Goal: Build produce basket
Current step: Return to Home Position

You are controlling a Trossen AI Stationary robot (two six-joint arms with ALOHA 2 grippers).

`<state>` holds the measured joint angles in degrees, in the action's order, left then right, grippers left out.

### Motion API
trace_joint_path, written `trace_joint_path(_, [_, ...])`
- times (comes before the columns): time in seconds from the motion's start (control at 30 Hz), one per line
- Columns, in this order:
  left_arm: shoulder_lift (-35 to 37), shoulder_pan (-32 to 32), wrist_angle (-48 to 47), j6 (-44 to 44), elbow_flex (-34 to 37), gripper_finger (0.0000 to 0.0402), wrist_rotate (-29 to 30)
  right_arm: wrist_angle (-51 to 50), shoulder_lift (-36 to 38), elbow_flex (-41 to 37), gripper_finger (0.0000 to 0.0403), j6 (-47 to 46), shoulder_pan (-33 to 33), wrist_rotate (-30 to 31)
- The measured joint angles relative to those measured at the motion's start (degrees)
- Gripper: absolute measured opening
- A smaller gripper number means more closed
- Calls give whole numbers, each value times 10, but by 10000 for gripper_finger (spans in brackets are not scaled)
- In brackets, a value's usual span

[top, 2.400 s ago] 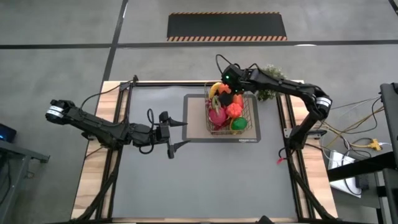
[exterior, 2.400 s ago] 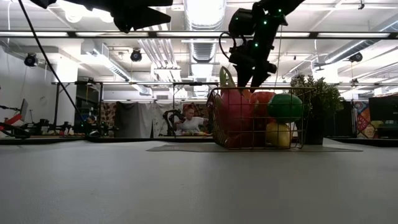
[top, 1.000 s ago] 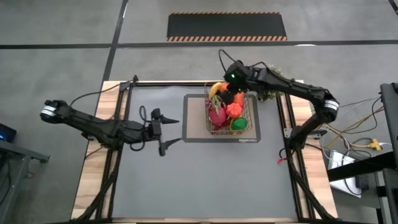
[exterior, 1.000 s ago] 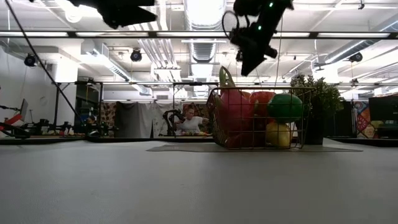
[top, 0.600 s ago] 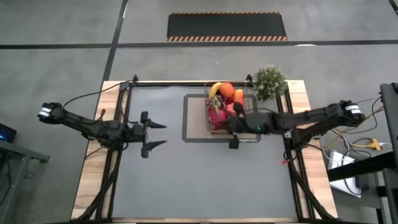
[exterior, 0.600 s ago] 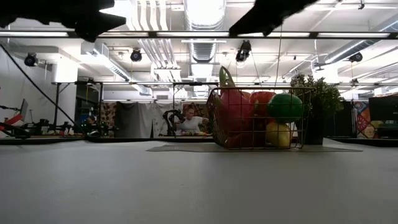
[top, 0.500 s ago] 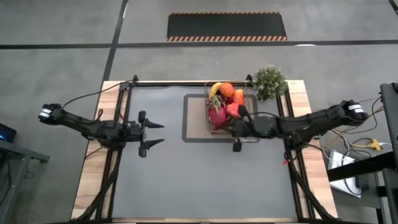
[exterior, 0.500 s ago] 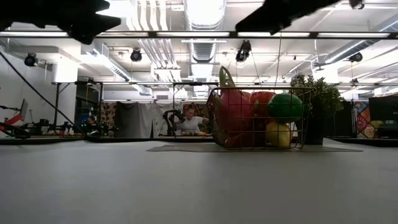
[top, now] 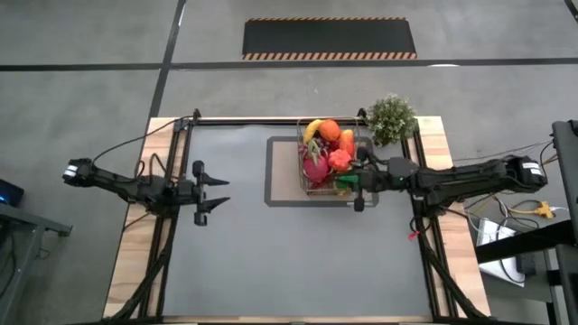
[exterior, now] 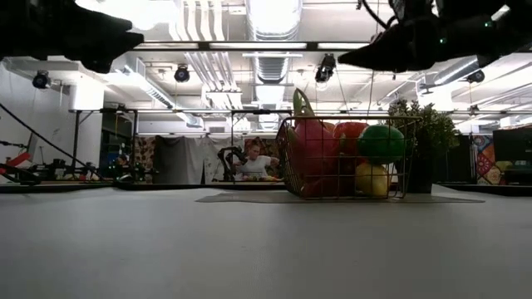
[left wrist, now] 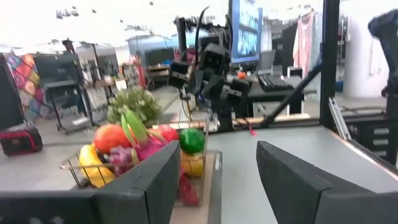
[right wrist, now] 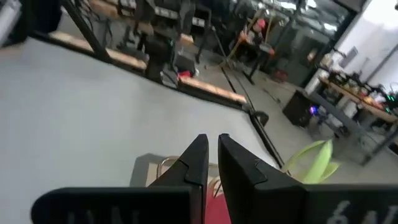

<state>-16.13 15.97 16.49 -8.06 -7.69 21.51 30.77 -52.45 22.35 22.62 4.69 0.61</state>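
Your basket (exterior: 399, 158) sits on the mat (top: 280, 183), produce (top: 327, 149) heaped above its rim (probably light, top-heavy); grip the stiff wire rim. Left gripper (top: 219, 190) gapes empty; right gripper (right wrist: 211, 142) is pinched together, holding nothing.

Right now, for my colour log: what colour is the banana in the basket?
The banana is yellow, clearest in the left wrist view.
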Motion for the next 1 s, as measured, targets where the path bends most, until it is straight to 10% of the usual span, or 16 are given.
trace_joint_path(1.0, [143,-2,-33,-14,72,193,17,-6,363,-209,27,13,45,-71])
